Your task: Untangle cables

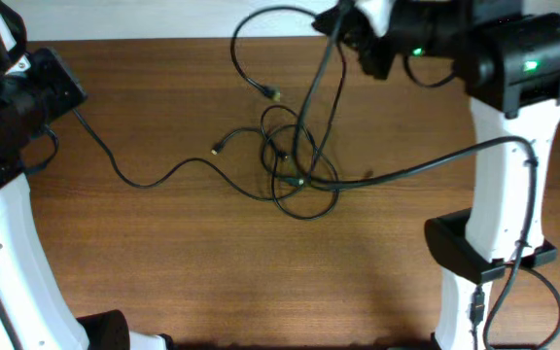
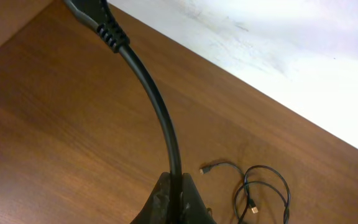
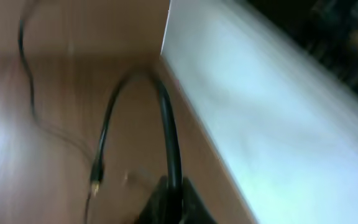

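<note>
Several thin black cables lie knotted in loops [image 1: 295, 165] at the table's middle. Loose plug ends lie at the left [image 1: 217, 149] and above [image 1: 273, 94]. My left gripper [image 1: 66, 97] at the far left is shut on one cable [image 1: 144, 180] that runs right into the knot. In the left wrist view the fingers [image 2: 179, 199] clamp this cable [image 2: 157, 106] below its ribbed plug, with the loops [image 2: 263, 193] beyond. My right gripper [image 1: 343, 27] at the back edge is shut on a cable [image 1: 314, 92] lifted from the knot. The blurred right wrist view shows the fingers [image 3: 173, 199] around that cable [image 3: 169, 124].
A thicker black wire [image 1: 436, 160] runs from the right arm's column toward the knot. The arm bases stand at the front left [image 1: 8, 282] and front right [image 1: 484, 243]. The table's back edge meets a white surface [image 2: 278, 56].
</note>
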`<action>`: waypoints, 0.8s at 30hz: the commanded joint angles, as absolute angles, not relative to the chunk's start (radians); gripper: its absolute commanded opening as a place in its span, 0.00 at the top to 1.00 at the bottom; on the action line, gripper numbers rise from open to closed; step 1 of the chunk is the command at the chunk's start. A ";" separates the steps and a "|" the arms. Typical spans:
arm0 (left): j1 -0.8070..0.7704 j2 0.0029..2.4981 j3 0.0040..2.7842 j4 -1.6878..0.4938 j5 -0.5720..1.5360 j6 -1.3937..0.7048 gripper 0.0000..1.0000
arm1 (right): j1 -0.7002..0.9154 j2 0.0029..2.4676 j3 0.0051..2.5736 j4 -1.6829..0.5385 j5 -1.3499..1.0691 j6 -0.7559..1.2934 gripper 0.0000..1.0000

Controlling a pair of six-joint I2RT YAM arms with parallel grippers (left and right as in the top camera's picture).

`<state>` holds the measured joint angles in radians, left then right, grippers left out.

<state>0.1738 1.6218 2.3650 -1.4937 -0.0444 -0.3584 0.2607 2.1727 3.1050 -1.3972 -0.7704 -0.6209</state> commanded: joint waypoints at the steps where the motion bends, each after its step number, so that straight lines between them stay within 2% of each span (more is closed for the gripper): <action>1: 0.170 1.631 2.372 -1.497 -0.056 -0.342 1.00 | 0.189 2.068 3.113 -1.255 -0.955 -0.396 0.96; 6: 0.170 1.657 2.372 -1.505 -0.056 -0.342 1.00 | 0.108 1.933 3.113 -1.044 -0.959 -0.222 0.96; 10: 0.170 1.686 2.372 -1.513 -0.056 -0.342 1.00 | 0.001 1.840 3.113 -1.019 -0.954 -0.202 0.96; 12: 0.170 1.686 2.372 -1.518 -0.047 -0.342 1.00 | -0.121 1.835 3.113 -1.018 -1.072 -0.152 0.96; 14: 0.170 1.687 2.372 -1.514 -0.044 -0.342 1.00 | -0.144 1.841 3.112 -0.947 -1.236 -0.064 0.96; 17: 0.170 1.687 2.372 -1.519 -0.035 -0.343 1.00 | -0.142 1.849 3.107 -0.931 -1.235 -0.062 0.96; 19: 0.170 1.687 2.372 -1.537 -0.036 -0.342 1.00 | -0.278 1.889 3.031 -0.986 -1.234 -0.073 0.96; 21: 0.170 1.687 2.372 -1.536 -0.036 -0.342 1.00 | -0.344 1.917 2.967 -1.007 -1.214 -0.102 0.96; 24: 0.167 1.686 2.372 -1.543 -0.022 -0.341 1.00 | -0.435 1.947 2.804 -1.054 -1.015 -0.197 0.96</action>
